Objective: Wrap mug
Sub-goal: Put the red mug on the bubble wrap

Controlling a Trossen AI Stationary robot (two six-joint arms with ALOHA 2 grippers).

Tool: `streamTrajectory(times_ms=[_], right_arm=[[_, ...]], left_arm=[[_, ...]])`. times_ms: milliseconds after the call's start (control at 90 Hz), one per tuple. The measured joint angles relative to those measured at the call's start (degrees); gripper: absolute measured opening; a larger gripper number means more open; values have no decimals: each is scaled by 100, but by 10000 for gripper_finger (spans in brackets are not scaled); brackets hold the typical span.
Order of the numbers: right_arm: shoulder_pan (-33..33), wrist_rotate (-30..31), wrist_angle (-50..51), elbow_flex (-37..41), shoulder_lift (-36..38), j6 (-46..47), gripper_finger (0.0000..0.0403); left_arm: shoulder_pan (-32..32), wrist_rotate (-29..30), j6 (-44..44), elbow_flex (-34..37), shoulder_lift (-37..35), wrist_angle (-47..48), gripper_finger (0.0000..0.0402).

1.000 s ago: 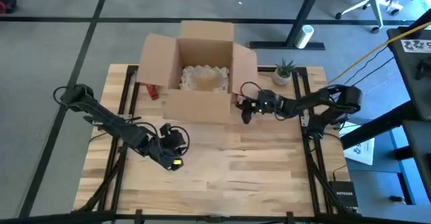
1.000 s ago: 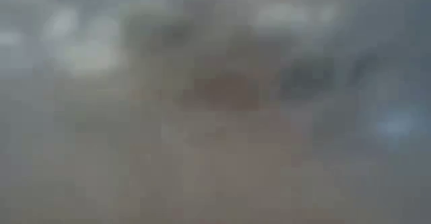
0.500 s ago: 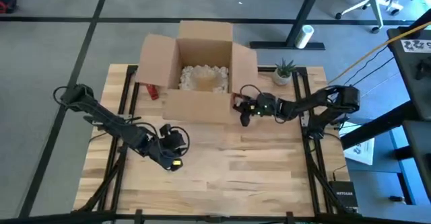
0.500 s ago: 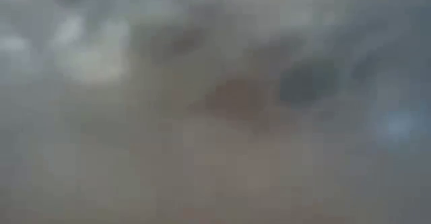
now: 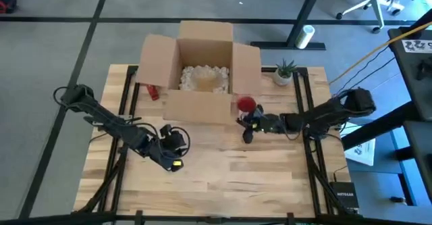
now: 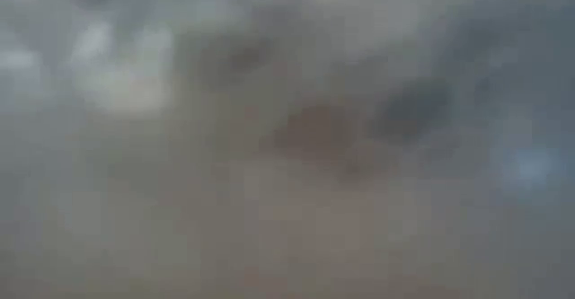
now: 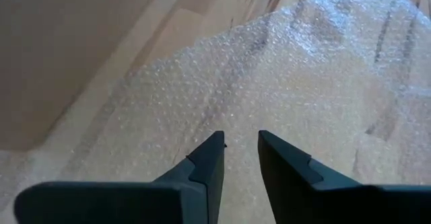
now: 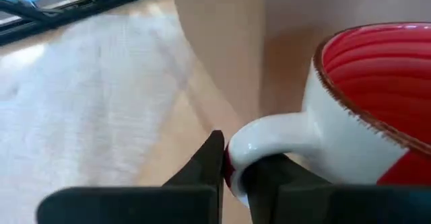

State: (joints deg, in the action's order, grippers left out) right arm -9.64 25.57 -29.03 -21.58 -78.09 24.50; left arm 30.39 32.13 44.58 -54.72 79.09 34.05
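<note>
Here the right gripper (image 8: 234, 158) is clamped on the white handle of the red-lined mug (image 8: 363, 96), which is held up off the table (image 5: 223, 171) just beside the front corner of the open cardboard box (image 5: 202, 73). The left gripper (image 7: 240, 153) hovers low over a sheet of bubble wrap (image 7: 283, 83) spread on the wood, its fingers slightly apart and holding nothing. The low view is too blurred to read.

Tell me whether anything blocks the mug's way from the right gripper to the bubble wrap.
Nothing visible does. The right gripper pinches the mug by its handle beside the cardboard box; the bubble wrap lies across bare table.
</note>
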Motion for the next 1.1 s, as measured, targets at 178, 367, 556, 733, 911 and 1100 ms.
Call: streamTrajectory(times_ms=[178, 367, 556, 733, 911, 1100], right_arm=[[-899, 133, 5, -37, 370, 357, 15], [-1667, -77, 188, -558, 222, 250, 13], [-1934, -738, 583, -1442, -134, -292, 13], [-1691, -1525, 874, -2163, -1042, -717, 13], [-1337, -2136, -74, -2710, -2111, -1116, 13], [-1093, -2768, -735, -3427, -3022, -1193, 13]], left_arm=[[0, 1, -1, 0, 0, -3, 74], [0, 1, 0, 0, 0, -7, 74], [20, 1, -3, 0, 0, -31, 74], [138, 1, -25, 0, 0, -53, 74], [475, 3, 45, 0, 0, -83, 74], [969, 275, 352, 0, 0, -125, 74]])
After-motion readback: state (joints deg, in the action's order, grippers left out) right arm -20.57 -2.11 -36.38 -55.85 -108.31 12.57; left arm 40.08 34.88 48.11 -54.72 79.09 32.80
